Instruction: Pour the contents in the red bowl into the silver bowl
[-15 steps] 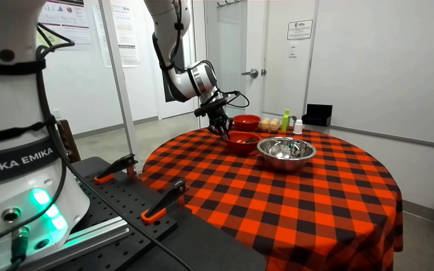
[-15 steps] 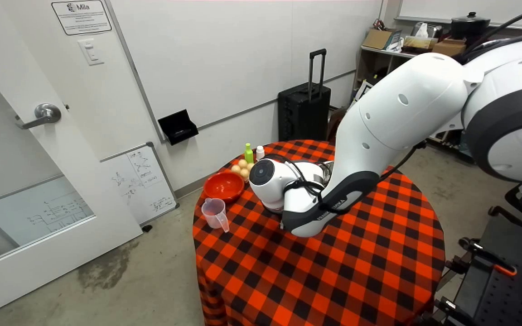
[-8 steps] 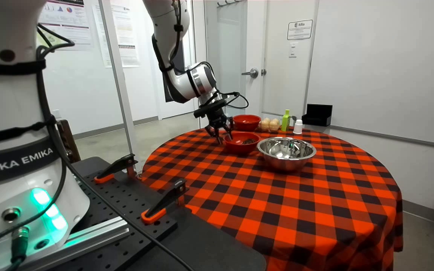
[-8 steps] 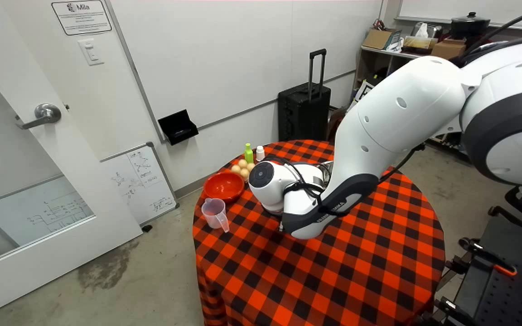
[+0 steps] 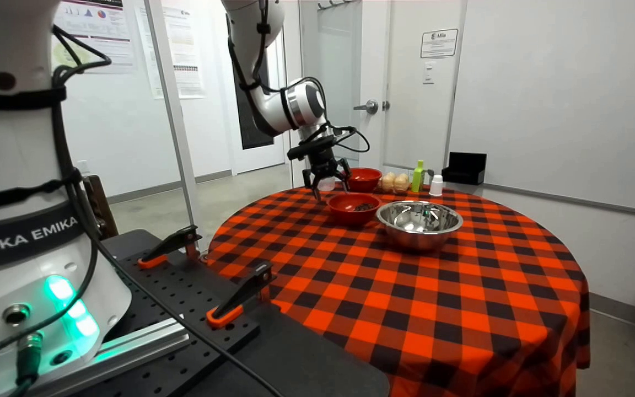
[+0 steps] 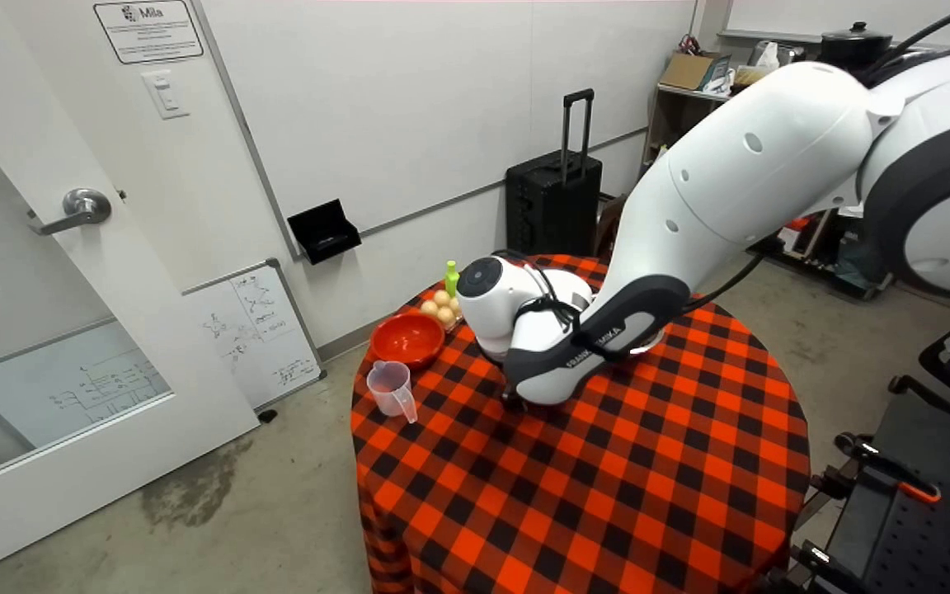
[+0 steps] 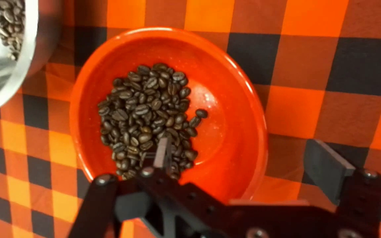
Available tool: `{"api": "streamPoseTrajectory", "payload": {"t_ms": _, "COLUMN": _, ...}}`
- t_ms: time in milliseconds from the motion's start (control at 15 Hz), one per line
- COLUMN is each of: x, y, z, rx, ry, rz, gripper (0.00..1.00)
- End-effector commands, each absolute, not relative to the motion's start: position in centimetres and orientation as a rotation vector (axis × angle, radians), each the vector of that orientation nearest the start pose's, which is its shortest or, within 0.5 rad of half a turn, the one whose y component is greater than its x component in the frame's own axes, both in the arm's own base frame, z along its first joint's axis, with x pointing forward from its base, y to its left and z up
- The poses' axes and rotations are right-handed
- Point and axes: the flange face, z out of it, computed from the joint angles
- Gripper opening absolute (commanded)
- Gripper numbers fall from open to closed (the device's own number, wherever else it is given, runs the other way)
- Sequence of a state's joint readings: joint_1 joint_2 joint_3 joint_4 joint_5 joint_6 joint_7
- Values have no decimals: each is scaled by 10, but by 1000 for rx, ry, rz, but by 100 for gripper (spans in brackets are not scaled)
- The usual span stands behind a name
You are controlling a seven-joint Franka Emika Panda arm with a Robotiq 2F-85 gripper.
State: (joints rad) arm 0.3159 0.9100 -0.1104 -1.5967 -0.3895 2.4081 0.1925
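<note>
the red bowl [image 5: 350,218] sits in from the edge of the table [image 5: 405,314] by the door [image 6: 124,264], with beans [image 7: 144,105] in it. the silver bowl [image 5: 418,241] is just beside it, with beans too. the gripper [image 5: 332,193] hangs by the red bowl's rim, jaws wide apart. another bowl [image 6: 407,338] is near that edge.

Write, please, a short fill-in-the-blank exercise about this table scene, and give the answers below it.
Beside the silver bowl, the red bowl holds many coffee ____.
The gripper is ____, not shut.
The checked cloth is red and ____.
The slim, tall bottle is ____.
Missing words: beans; open; black; green.
</note>
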Motion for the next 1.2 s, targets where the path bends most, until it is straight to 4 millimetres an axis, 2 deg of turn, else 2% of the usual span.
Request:
{"api": "streamPoseTrajectory", "payload": {"t_ms": 0, "x": 661, "y": 114, "z": 144, "rx": -3329, "ry": -417, "rz": 179, "gripper": 100}}
{"api": "streamPoseTrajectory", "payload": {"t_ms": 133, "x": 660, "y": 99, "z": 176, "rx": -3276, "ry": -367, "rz": 229, "gripper": 100}}
{"api": "streamPoseTrajectory", "payload": {"t_ms": 400, "x": 643, "y": 82, "z": 237, "rx": -3143, "ry": -516, "rz": 254, "gripper": 100}}
{"api": "streamPoseTrajectory", "payload": {"t_ms": 667, "x": 602, "y": 62, "z": 284, "rx": -3092, "ry": -591, "rz": 318, "gripper": 100}}
{"api": "streamPoseTrajectory", "payload": {"t_ms": 867, "x": 564, "y": 42, "z": 313, "rx": -3098, "ry": -476, "rz": 369, "gripper": 100}}
{"api": "streamPoseTrajectory", "payload": {"t_ms": 1133, "x": 523, "y": 18, "z": 346, "rx": -3072, "ry": -299, "rz": 287, "gripper": 100}}
